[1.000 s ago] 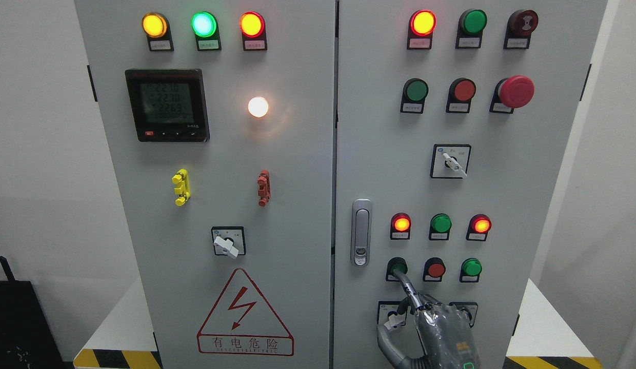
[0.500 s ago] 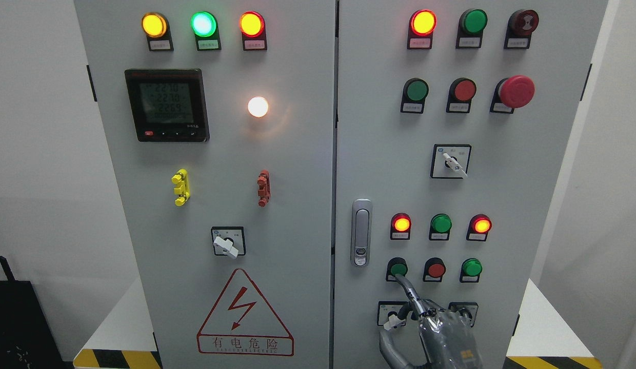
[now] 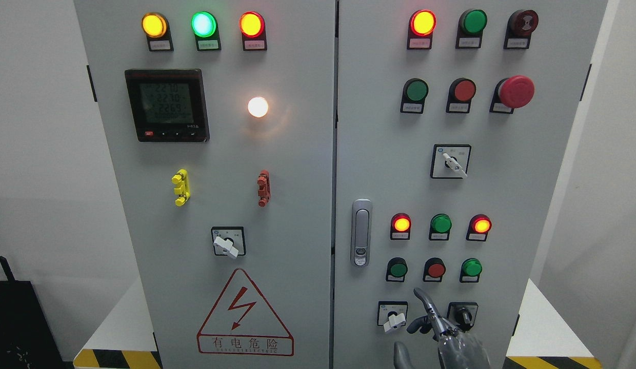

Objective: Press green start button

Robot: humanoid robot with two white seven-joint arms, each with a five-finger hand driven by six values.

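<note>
Now, in the head view, my right hand (image 3: pixel 443 330) sits low with its index finger (image 3: pixel 423 300) extended and holding nothing, clear of the green start button (image 3: pixel 398 268) at its eleven o'clock, so whether the press registered I cannot tell.

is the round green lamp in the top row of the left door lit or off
Lit. The round green lamp glows bright with a pale centre, between two glowing amber lamps, unlike the dull green lamp on the right door.

Grey cabinet (image 3: pixel 307 154) on striped floor (image 3: pixel 118 359).
</note>
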